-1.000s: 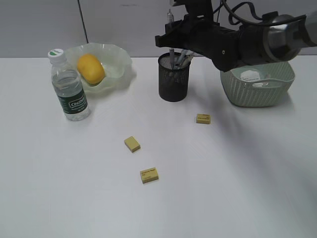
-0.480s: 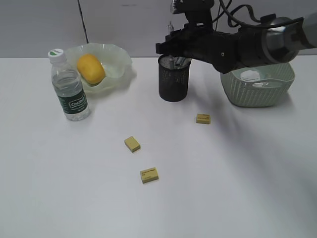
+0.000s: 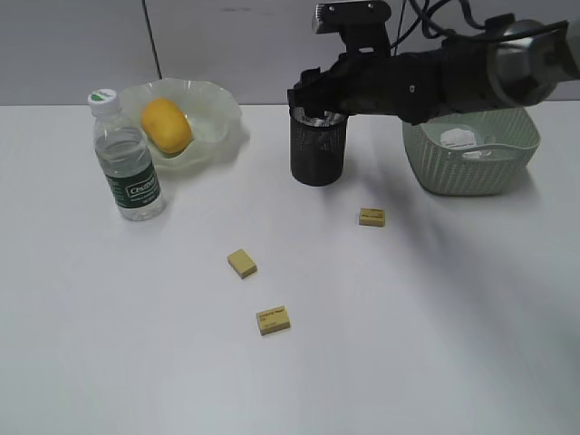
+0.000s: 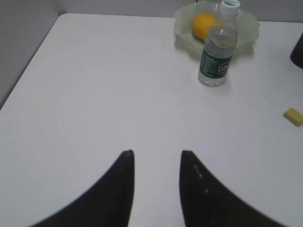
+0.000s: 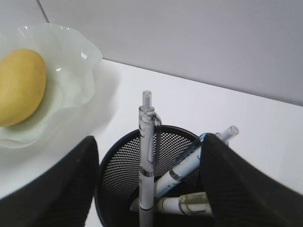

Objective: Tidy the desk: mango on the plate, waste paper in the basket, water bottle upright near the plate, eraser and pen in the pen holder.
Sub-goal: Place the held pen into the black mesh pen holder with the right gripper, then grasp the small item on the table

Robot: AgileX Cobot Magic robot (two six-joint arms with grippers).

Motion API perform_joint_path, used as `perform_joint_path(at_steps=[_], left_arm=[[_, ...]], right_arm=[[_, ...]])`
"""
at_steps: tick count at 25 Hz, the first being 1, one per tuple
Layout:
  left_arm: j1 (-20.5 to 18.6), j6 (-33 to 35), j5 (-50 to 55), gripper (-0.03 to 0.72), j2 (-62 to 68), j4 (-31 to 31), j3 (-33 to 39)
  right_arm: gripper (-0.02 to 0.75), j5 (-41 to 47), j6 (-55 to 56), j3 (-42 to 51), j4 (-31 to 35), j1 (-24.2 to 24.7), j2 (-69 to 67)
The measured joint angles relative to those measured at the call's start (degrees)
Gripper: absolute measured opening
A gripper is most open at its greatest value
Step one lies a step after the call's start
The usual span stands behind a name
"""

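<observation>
1. While the silver pen point(image 5: 147, 156) stood upright in the pen holder point(image 3: 318, 145), my right pincer point(image 5: 149, 177) sat spread wide around it, one finger on each side and gripping nothing; two more pens leaned against the mesh wall beside it.
2. Judging from that, the main risk was in lifting away: a finger could catch the pen's clip or the holder's rim, and tip the light cup or drag a pen back out.
3. Three yellow erasers waited on the tabletop point(image 3: 435, 344): one point(image 3: 372, 217) near the holder, one point(image 3: 241, 263) mid-table, one point(image 3: 274, 320) nearest the front. Flat and small, they might skid or slip from my fingers if I came down off-centre.
4. My left pincer point(image 4: 156, 184) hung partly open and empty over bare tabletop, well apart from everything.
5. Further out, the mango point(image 3: 166, 125) lay on the plate point(image 3: 213, 104), the water bottle point(image 3: 126, 161) stood upright just beside it, and the waste paper point(image 3: 457, 138) sat in the basket point(image 3: 471, 168). A careless sweep toward the erasers could topple that bottle.
</observation>
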State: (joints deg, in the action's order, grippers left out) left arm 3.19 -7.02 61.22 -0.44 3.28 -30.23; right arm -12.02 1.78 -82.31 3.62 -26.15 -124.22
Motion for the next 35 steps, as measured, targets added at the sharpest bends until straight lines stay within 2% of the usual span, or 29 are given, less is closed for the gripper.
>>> perform_joint_path(at_steps=[7, 11, 14, 19, 22, 25, 29, 35], left_arm=[[0.00, 0.00, 0.00, 0.253, 0.00, 0.02, 0.00], [0.00, 0.00, 0.00, 0.253, 0.00, 0.02, 0.00], [0.00, 0.00, 0.00, 0.251, 0.00, 0.02, 0.00], [0.00, 0.00, 0.00, 0.250, 0.00, 0.02, 0.00], [0.00, 0.00, 0.00, 0.250, 0.00, 0.02, 0.00], [0.00, 0.00, 0.00, 0.250, 0.00, 0.02, 0.00], [0.00, 0.00, 0.00, 0.250, 0.00, 0.02, 0.00], [0.00, 0.00, 0.00, 0.249, 0.00, 0.02, 0.00]], right_arm=[[0.490, 7.47, 0.05, 0.05, -0.06, 0.00, 8.54], [0.459, 17.61, 0.10, -0.92, -0.46, 0.00, 12.55], [0.438, 31.56, 0.10, -4.42, -0.46, 0.00, 14.84], [0.399, 59.78, 0.10, -13.14, -0.21, 0.00, 16.38], [0.379, 69.25, 0.70, -16.51, -0.21, 0.07, 16.96], [0.372, 74.50, 2.72, -17.26, -0.03, 1.06, 17.21], [0.371, 80.48, 3.79, -17.28, 0.03, 4.97, 17.21], [0.369, 81.06, 3.20, -17.33, -0.09, 13.43, 17.21]])
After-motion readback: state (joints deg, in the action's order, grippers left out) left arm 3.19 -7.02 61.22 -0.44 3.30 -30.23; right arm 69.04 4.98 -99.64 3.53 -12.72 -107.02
